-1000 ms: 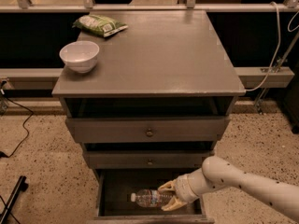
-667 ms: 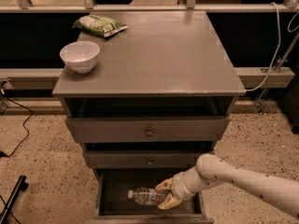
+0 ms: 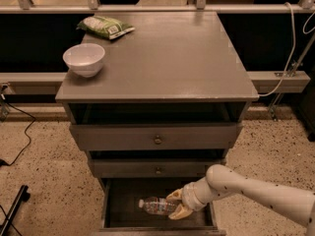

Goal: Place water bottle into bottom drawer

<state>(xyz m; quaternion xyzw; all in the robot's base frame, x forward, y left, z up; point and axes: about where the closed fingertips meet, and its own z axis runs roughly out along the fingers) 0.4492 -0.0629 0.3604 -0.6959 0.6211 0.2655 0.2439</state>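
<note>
The water bottle (image 3: 155, 206), clear with a white cap pointing left, lies on its side inside the open bottom drawer (image 3: 114, 211) of the grey cabinet. My gripper (image 3: 175, 204) reaches into the drawer from the right on a white arm. Its yellowish fingers sit above and below the bottle's base end and are shut on it. The bottle is low, at or just above the drawer's dark floor.
Two shallower drawers with round knobs (image 3: 157, 140) are partly pulled out above. On the cabinet top (image 3: 167, 58) stand a white bowl (image 3: 84, 59) and a green snack bag (image 3: 106, 26). Cables lie on the speckled floor at left. A white cable hangs at right.
My gripper and the bottle have shifted slightly left and deeper into the bottom drawer. Nothing else has moved.
</note>
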